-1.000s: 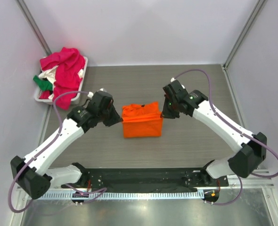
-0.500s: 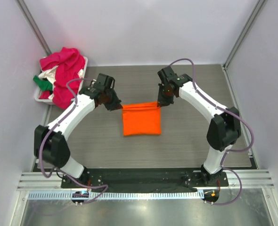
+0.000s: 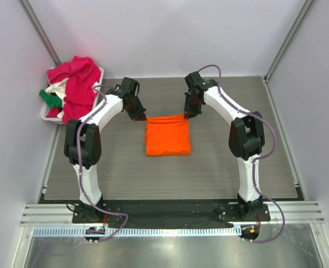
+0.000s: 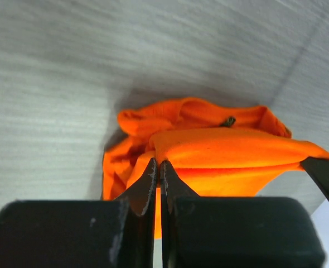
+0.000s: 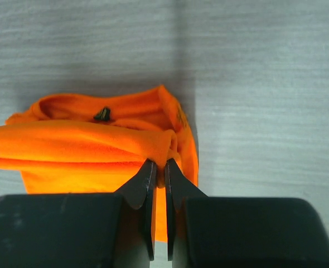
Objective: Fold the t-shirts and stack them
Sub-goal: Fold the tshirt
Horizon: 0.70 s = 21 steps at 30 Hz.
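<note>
Entry: fold of the first garment, in progress.

Surface (image 3: 237, 162): grey, wood-grained. White basket (image 3: 93, 114) sat at the far left, heaped with the unfolded t-shirts (image 3: 75, 81), magenta on top, white and green showing at the left side.

Orange t-shirt (image 3: 168, 139): lay mid-surface as a rough rectangle, well apart from the basket. Its far edge was stretched straight between the two arms.

Left claw (image 3: 143, 117): shut on the far-left corner of that edge. Right claw (image 3: 187, 114): shut on the far-right corner. In both wrist views I saw the pinched layer lifted a little above the collar, whose small dark label (image 5: 102, 114) lay exposed beneath.

Judgement: this was the lengthwise fold, with the stacking not yet begun. The next move called for both claws to travel together, keep the edge taut and level, lay it square on the layer below, then let go without dragging cloth.
</note>
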Each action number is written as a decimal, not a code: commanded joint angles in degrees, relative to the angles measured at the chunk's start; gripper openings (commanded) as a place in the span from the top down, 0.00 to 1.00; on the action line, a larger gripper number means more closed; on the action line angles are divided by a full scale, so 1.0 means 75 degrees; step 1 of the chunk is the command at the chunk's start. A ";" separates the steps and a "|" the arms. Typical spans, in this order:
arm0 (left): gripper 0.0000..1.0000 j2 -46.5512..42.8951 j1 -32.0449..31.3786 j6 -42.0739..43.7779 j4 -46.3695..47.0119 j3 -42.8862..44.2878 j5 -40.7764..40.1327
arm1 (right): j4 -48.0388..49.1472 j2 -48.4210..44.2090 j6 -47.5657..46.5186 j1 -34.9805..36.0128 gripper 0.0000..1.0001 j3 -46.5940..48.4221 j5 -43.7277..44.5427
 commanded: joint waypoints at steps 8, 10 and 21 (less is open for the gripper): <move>1.00 0.0236 0.0384 0.0513 -0.0429 0.0576 -0.0578 | -0.0340 0.0623 -0.0400 -0.0269 0.99 0.1070 0.0299; 1.00 0.0259 0.0442 0.0560 -0.0429 0.0599 -0.0591 | -0.0340 0.0681 -0.0377 -0.0269 0.99 0.1129 0.0288; 0.32 0.0623 0.0525 0.1099 -0.1694 0.2297 -0.0859 | -0.0609 0.0684 -0.0564 -0.0363 0.10 0.2276 -0.0169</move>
